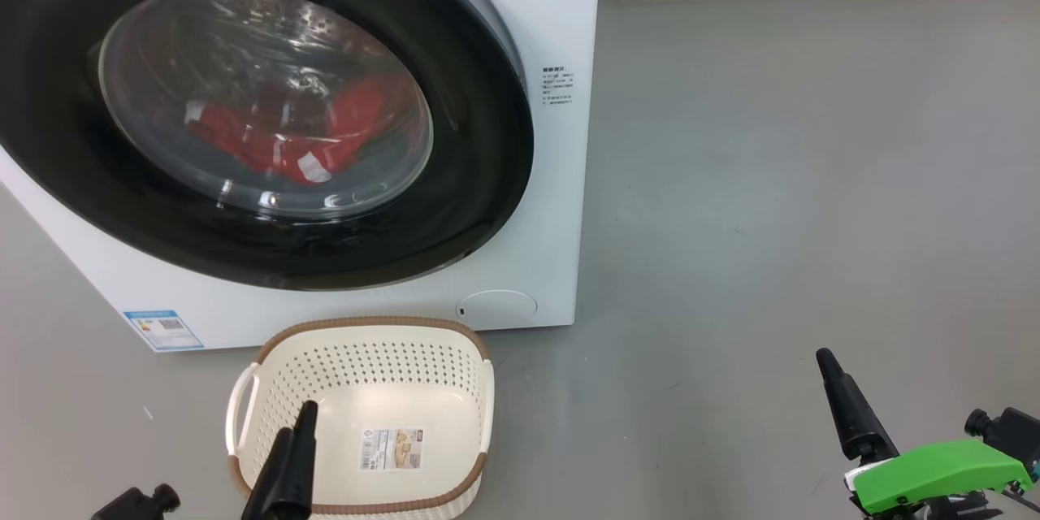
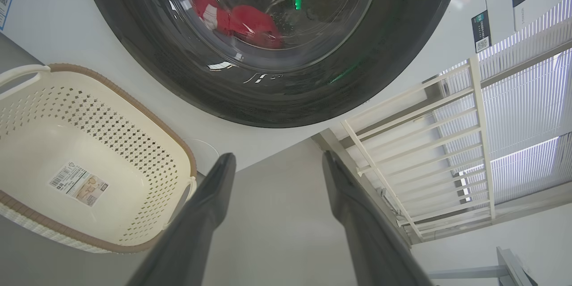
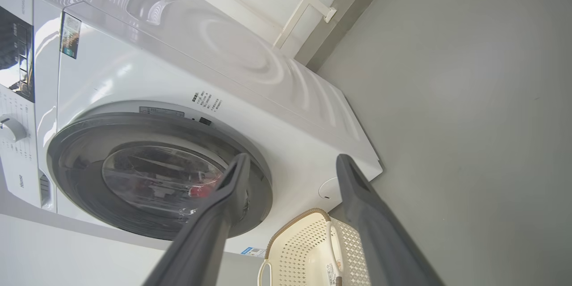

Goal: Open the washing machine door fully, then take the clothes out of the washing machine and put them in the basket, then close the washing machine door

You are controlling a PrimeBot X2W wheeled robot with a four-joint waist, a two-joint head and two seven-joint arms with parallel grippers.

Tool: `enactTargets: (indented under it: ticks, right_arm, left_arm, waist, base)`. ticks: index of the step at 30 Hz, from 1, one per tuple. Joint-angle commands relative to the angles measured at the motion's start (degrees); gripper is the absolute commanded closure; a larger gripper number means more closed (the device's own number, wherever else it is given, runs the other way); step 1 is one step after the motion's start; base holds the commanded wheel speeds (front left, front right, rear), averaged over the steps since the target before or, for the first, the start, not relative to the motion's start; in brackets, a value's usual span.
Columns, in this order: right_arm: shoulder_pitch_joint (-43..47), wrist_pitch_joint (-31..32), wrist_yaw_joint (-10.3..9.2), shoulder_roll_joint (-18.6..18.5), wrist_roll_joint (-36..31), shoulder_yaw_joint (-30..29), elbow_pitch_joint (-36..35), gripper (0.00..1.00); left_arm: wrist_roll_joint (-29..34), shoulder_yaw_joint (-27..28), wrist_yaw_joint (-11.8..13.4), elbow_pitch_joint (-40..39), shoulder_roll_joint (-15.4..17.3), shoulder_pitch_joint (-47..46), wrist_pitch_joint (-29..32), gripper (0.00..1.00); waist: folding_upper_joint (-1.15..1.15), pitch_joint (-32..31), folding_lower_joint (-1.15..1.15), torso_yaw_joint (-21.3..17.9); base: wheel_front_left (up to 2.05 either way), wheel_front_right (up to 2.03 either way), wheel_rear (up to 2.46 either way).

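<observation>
Pose: we hold left end effector (image 2: 278,156) and right end effector (image 3: 292,157) low, wide, empty; clothes (image 1: 276,142) blur behind the washing machine door (image 1: 479,179).

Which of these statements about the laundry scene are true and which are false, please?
1. The red clothes lie inside the washing machine, behind the washing machine door glass. True.
2. The basket is full of clothes. False: it holds only a paper label.
3. The left pincer and right pincer are both open and empty. True.
4. The basket stands on top of the washing machine. False: it stands on the floor in front of it.
</observation>
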Motion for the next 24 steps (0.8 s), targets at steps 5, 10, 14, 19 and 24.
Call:
enactTargets:
  ticks: [5,10,14,19,24]
  right_arm:
    - [-0.2,-1.6,0.02,-1.5,-4.5,1.1,-2.1,0.0]
    - [0.0,-2.4,0.02,-1.8,-7.5,1.7,-2.4,0.0]
    - [0.2,-3.1,0.02,-2.2,-9.9,2.2,-2.6,0.0]
    - [0.5,-3.9,0.02,-2.6,-12.8,2.9,-2.8,0.0]
    - [0.8,-4.8,0.02,-3.1,-15.5,3.6,-3.0,0.0]
  left_arm:
    - [5.6,-0.4,0.7,-2.8,1.0,-0.4,-1.6,0.0]
    - [9.3,-1.2,1.2,-3.3,1.2,-0.2,-2.4,0.0]
    - [12.2,-1.8,1.7,-3.8,1.4,0.0,-3.1,0.0]
    - [15.6,-2.4,2.1,-4.3,1.4,0.1,-3.9,0.0]
    - [19.1,-2.9,2.7,-4.8,1.5,0.2,-4.8,0.0]
  waist:
    - [0.0,0.0,0.0,0.1]
    - [0.0,0.0,0.0,0.2]
    - [0.0,0.0,0.0,0.3]
    - [0.0,0.0,0.0,0.5]
    - [0.0,-0.1,0.0,0.7]
  base:
    - [0.0,0.0,0.0]
    - [0.0,0.0,0.0]
    - [0.0,0.0,0.0]
    - [0.0,0.0,0.0]
    - [0.0,0.0,0.0]
